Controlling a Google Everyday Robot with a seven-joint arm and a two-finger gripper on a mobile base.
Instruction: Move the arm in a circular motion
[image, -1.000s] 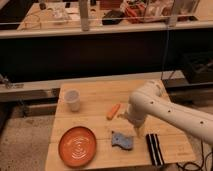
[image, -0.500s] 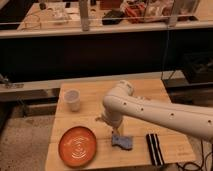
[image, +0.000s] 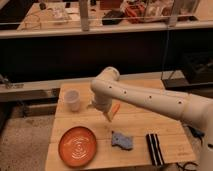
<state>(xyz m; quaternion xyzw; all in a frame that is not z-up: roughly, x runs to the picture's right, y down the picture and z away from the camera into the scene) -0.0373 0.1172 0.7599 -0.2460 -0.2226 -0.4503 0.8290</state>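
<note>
The arm (image: 145, 100) has swung its bent elbow back toward the white cup (image: 73, 100), carrying the gripper (image: 107, 116) from above the blue object (image: 122, 141) to just beside the small orange piece (image: 116, 109). That arc suggests the circle is under way. The arm's long segment slants from lower right up to the elbow, and its tip points down over the middle of the bench (image: 165, 125). The gripper is spread open.

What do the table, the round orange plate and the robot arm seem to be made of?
Table: pale matte wood, seen by its plank seams. Orange plate: glossy plastic or glazed ceramic, I cannot tell which; light rings show on it. Arm: smooth cream-white shell, probably moulded plastic. Its gripper points down over the table, beside the white cup.
</note>
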